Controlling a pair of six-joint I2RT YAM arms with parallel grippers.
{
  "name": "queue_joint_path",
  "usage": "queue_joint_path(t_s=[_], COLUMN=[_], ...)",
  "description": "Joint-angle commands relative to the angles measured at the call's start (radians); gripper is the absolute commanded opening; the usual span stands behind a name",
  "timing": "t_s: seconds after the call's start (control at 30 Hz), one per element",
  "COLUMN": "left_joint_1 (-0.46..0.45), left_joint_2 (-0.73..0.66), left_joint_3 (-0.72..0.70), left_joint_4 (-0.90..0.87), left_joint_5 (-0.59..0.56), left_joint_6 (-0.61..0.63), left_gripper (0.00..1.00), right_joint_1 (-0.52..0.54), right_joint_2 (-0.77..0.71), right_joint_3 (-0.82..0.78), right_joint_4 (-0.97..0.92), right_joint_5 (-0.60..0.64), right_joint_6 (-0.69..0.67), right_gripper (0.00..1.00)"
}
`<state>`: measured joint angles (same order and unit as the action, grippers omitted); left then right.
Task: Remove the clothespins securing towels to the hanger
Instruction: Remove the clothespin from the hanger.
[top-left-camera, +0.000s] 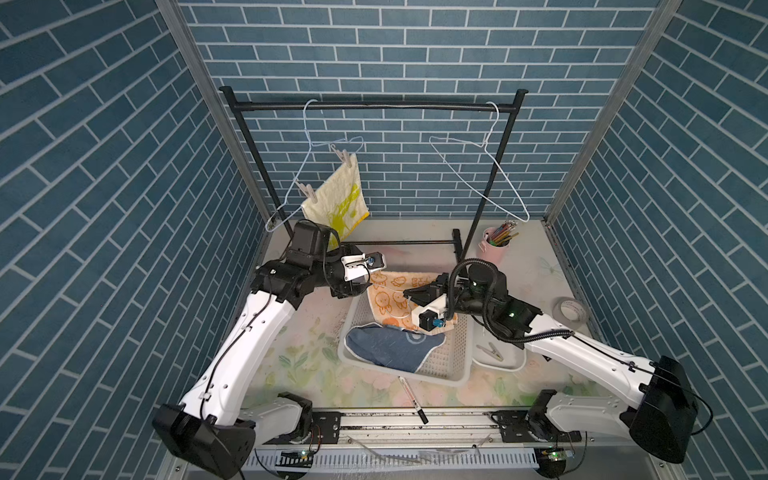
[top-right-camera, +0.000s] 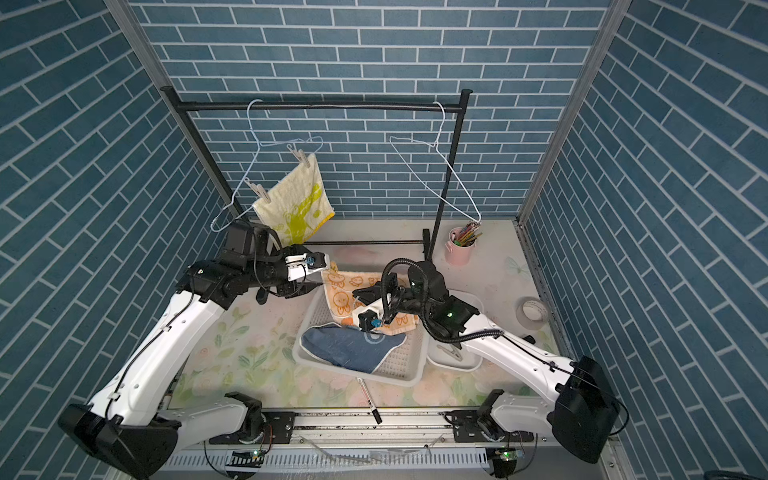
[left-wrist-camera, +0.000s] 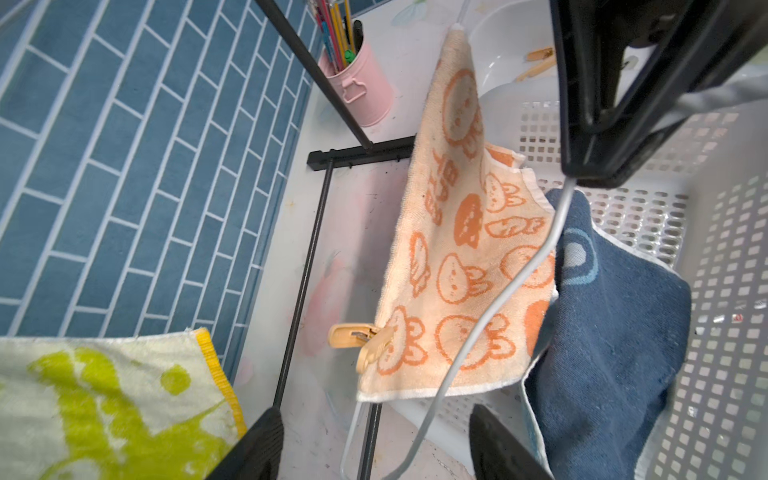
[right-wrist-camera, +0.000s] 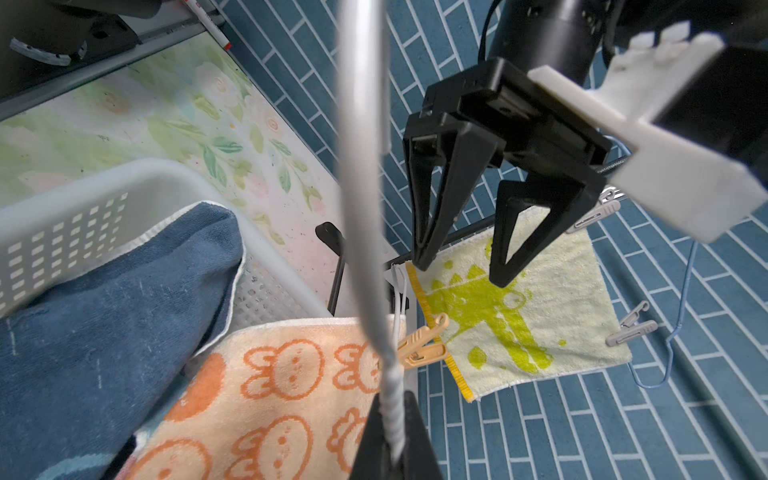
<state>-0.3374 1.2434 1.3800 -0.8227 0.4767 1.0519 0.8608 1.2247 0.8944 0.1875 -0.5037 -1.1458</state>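
My right gripper (right-wrist-camera: 395, 440) is shut on the twisted neck of a white wire hanger (right-wrist-camera: 361, 166) above the basket. The orange-cream towel (left-wrist-camera: 457, 266) hangs from that hanger, and one tan clothespin (left-wrist-camera: 365, 338) grips its corner. My left gripper (left-wrist-camera: 374, 449) is open and empty, just short of that clothespin (right-wrist-camera: 419, 340). The pale yellow towel (top-left-camera: 336, 199) hangs on a hanger at the rack, held by two pale clothespins (top-left-camera: 343, 158) (top-left-camera: 306, 192). The blue towel (top-left-camera: 390, 345) lies in the basket.
The white perforated basket (top-left-camera: 453, 361) sits mid-table, with a white dish (top-left-camera: 503, 365) holding clothespins (top-left-camera: 490, 352) to its right. An empty hanger (top-left-camera: 478, 166) hangs on the black rack (top-left-camera: 374, 106). A pink pencil cup (top-left-camera: 492, 247), tape roll (top-left-camera: 571, 309) and marker (top-left-camera: 411, 399) stand around.
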Motion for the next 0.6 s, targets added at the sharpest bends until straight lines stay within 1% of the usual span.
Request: queue_joint_path(t_s=[0.0, 0.13, 0.3, 0.4, 0.57], left_joint_1=[0.01, 0.009, 0.009, 0.009, 0.005], left_joint_2=[0.07, 0.158, 0.249, 0.278, 0.306], left_joint_3=[0.076, 0.155, 0.245, 0.256, 0.241], left_joint_4=[-0.091, -0.143, -0.251, -0.281, -0.279], left_joint_5=[0.032, 0.041, 0.066, 0.063, 0.024], left_joint_6=[0.098, 0.134, 0.162, 0.169, 0.177], left_gripper=[0.72, 0.72, 0.72, 0.71, 0.68], right_joint_1=[0.015, 0.026, 0.039, 0.042, 0.044], right_joint_2=[-0.017, -0.021, -0.02, -0.019, -0.017], right_joint_3=[0.013, 0.009, 0.005, 0.005, 0.006], right_joint_4=[0.007, -0.019, -0.029, -0.029, -0.029], right_joint_5=[0.007, 0.018, 0.033, 0.034, 0.038], right_joint_6=[-0.088, -0.118, -0.142, -0.146, -0.145], right_gripper=[0.0, 0.0, 0.0, 0.0, 0.0])
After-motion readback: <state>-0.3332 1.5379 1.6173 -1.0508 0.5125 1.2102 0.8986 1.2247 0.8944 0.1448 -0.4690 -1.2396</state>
